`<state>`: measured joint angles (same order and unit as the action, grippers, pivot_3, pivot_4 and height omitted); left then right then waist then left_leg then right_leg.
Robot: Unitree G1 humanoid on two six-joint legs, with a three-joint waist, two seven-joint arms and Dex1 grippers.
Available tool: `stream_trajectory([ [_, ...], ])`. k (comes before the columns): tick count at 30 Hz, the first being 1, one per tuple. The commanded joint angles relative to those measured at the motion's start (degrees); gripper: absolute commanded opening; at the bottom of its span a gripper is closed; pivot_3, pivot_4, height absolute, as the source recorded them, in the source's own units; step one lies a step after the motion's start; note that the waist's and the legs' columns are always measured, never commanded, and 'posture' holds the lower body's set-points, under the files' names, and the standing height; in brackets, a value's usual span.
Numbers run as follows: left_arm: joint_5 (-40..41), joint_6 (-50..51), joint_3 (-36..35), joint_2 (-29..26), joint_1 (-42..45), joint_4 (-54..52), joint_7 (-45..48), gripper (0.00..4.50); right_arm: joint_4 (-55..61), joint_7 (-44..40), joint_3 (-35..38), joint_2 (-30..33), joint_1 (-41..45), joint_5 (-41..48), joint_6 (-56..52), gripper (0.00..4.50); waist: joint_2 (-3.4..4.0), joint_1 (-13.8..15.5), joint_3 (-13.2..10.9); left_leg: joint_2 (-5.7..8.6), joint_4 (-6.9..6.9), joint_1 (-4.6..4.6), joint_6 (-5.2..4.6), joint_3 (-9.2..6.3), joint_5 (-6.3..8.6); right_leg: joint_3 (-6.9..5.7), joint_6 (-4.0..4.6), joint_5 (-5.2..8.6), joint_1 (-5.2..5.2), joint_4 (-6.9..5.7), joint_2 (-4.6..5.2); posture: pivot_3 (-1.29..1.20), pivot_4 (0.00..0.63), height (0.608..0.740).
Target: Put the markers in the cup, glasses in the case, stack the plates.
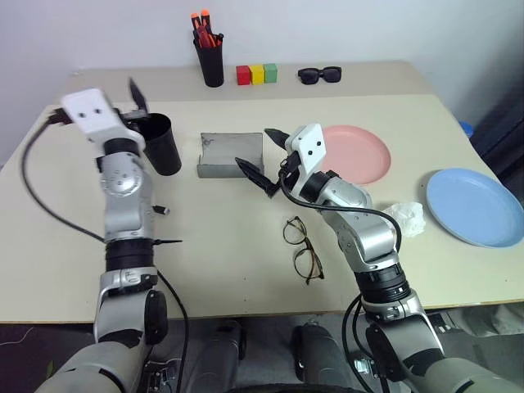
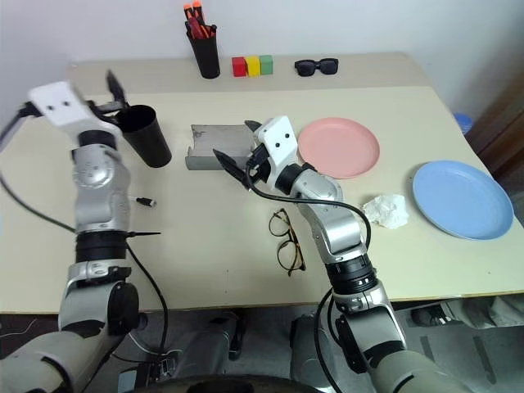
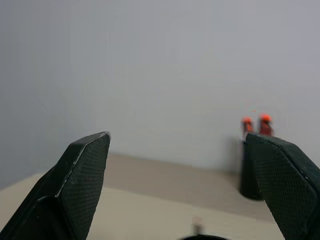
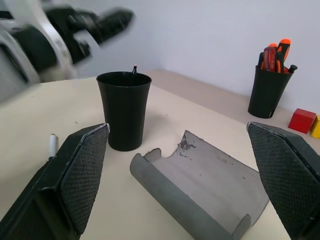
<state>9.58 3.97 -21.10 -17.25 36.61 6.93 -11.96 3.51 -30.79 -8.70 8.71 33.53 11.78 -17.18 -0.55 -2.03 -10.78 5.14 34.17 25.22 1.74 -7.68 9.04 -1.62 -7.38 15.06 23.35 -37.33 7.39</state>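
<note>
Left eye view is showing the glasses (image 1: 301, 250) lying nearest me, beside my right arm. Further out, the white marker (image 1: 160, 210) is lying on the table (image 1: 229, 278) by my left arm; I am judging it my next pick, best pinched mid-body. My right claw (image 1: 254, 147) is hovering, spread, at the open case (image 1: 221, 155). Farthest, my left claw (image 3: 180, 145) is gaping empty above the cup (image 1: 164, 147), where a marker tip (image 4: 134, 67) is poking out.

Beige table (image 1: 229, 246), glasses (image 1: 302, 250), 2 plates (image 1: 357, 154)
</note>
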Motion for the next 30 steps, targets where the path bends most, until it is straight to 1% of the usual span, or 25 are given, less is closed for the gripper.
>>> stream_trajectory([
  [1,-0.4,19.4,-2.9,-2.0,-3.3,-13.2,-5.2,4.43,2.7,-4.5,0.7,2.4,0.1,2.9,-0.4,4.50,0.00,-0.2,0.0,0.00,0.00,0.00,0.00,-0.01,0.00,0.00,0.00,0.00,0.00,-0.01,-0.01,0.00,0.150,0.740],
  [4,0.8,40.5,-4.9,0.8,-4.5,-21.6,-10.9,4.43,3.1,-9.1,0.3,5.4,-0.2,4.3,-0.9,4.50,-0.01,0.1,0.0,0.01,0.05,-0.03,0.01,-0.06,-0.01,-0.02,0.00,0.00,-0.09,-0.02,-0.02,0.00,0.150,0.740],
  [7,3.0,57.2,-6.5,6.4,-3.5,-27.9,-13.5,4.43,3.1,-14.4,-0.7,8.8,-0.5,5.4,-1.7,4.50,-0.04,0.5,0.0,0.02,0.12,-0.03,0.01,-0.13,0.00,-0.03,-0.01,0.01,-0.18,-0.01,-0.05,0.00,0.150,0.740],
  [9,1.9,66.9,-8.2,12.0,-1.4,-29.8,-16.6,4.43,3.5,-18.9,-2.0,11.8,-1.1,5.6,-1.8,4.50,-0.06,1.1,0.0,0.02,0.14,-0.03,0.01,-0.12,0.00,-0.03,-0.02,0.01,-0.19,0.00,-0.06,0.00,0.150,0.740],
  [12,-0.8,75.2,-12.7,19.7,2.8,-29.9,-20.9,4.43,3.7,-22.8,-3.2,14.9,-1.9,5.6,-1.8,4.50,-0.17,1.2,0.0,0.02,0.16,-0.02,0.02,-0.07,0.00,-0.08,-0.02,0.01,-0.24,0.04,-0.07,0.00,0.150,0.740],
  [14,-2.3,78.3,-16.3,23.4,5.6,-29.3,-22.6,4.43,3.8,-23.9,-3.4,15.9,-2.2,5.5,-1.7,4.50,-0.20,1.1,-0.1,0.01,0.15,-0.02,0.02,0.01,0.00,-0.09,-0.02,0.02,-0.22,0.04,-0.08,0.00,0.150,0.740],
  [17,-5.0,78.6,-20.3,26.9,9.0,-27.5,-25.3,4.43,3.7,-24.4,-3.2,17.1,-3.0,4.8,-1.1,4.50,-0.21,1.0,-0.1,-0.02,0.13,-0.02,0.04,0.06,0.01,-0.08,-0.02,0.02,-0.20,0.05,-0.10,0.00,0.150,0.740],
  [19,-6.0,78.3,-22.1,27.9,10.5,-26.4,-26.2,4.43,3.6,-24.2,-3.1,17.2,-3.2,4.7,-1.0,4.50,-0.21,1.1,-0.1,-0.04,0.11,-0.02,0.05,0.08,0.00,-0.08,-0.02,0.02,-0.18,0.05,-0.12,0.00,0.150,0.740],
  [21,-7.2,77.3,-23.5,28.2,11.8,-24.2,-27.3,3.93,4.5,-23.7,-2.9,17.5,-4.1,4.6,-1.2,4.50,-0.23,1.3,-0.1,-0.04,0.11,-0.02,0.06,0.09,0.00,-0.07,-0.02,0.02,-0.19,0.08,-0.12,0.00,0.150,0.740],
  [22,-7.7,77.0,-24.1,28.3,12.3,-23.3,-27.7,3.59,4.8,-23.5,-2.8,17.6,-4.4,4.6,-1.3,4.50,-0.26,1.4,-0.1,-0.03,0.12,0.00,0.07,0.09,0.00,-0.07,-0.02,0.02,-0.19,0.10,-0.12,0.00,0.150,0.740],
  [24,-8.1,76.9,-26.2,29.0,13.4,-22.3,-28.5,2.60,5.5,-23.1,-2.7,17.7,-5.0,4.6,-1.5,4.50,-0.30,1.6,-0.1,-0.03,0.13,0.01,0.08,0.08,0.00,-0.07,-0.02,0.01,-0.20,0.11,-0.12,0.00,0.150,0.740],
  [25,-8.2,77.0,-27.1,29.3,13.9,-22.0,-28.7,2.01,5.7,-23.0,-2.7,17.7,-5.2,4.6,-1.6,4.50,-0.33,1.6,-0.1,-0.01,0.14,0.02,0.08,0.08,0.00,-0.07,-0.02,0.01,-0.20,0.12,-0.11,0.00,0.150,0.740],
  [27,-8.3,77.1,-27.8,29.4,14.5,-21.5,-28.6,1.03,6.1,-22.8,-2.6,17.7,-5.4,4.7,-1.9,4.50,-0.39,1.5,-0.1,-0.01,0.14,0.03,0.09,0.08,0.01,-0.07,-0.02,0.01,-0.20,0.13,-0.10,0.00,0.150,0.740],
  [28,-8.3,77.2,-27.8,29.4,14.7,-21.3,-28.4,0.46,6.3,-22.7,-2.6,17.7,-5.4,4.7,-1.9,4.50,-0.39,1.5,-0.1,-0.01,0.14,0.03,0.09,0.08,0.01,-0.08,-0.02,0.01,-0.19,0.12,-0.10,0.00,0.150,0.740],
  [29,-8.4,77.2,-27.9,29.4,14.8,-21.1,-28.3,0.03,6.3,-22.6,-2.7,17.7,-5.5,4.7,-2.0,4.50,-0.40,1.5,-0.1,-0.01,0.14,0.03,0.09,0.07,0.01,-0.08,-0.02,0.01,-0.20,0.12,-0.11,0.00,0.150,0.740],
  [30,-8.4,77.1,-27.8,29.3,14.8,-21.0,-28.2,0.03,6.4,-22.5,-2.7,17.6,-5.5,4.7,-2.0,4.50,-0.40,1.5,-0.1,-0.01,0.14,0.03,0.10,0.07,0.01,-0.08,-0.02,0.01,-0.20,0.12,-0.11,0.00,0.150,0.740],
])
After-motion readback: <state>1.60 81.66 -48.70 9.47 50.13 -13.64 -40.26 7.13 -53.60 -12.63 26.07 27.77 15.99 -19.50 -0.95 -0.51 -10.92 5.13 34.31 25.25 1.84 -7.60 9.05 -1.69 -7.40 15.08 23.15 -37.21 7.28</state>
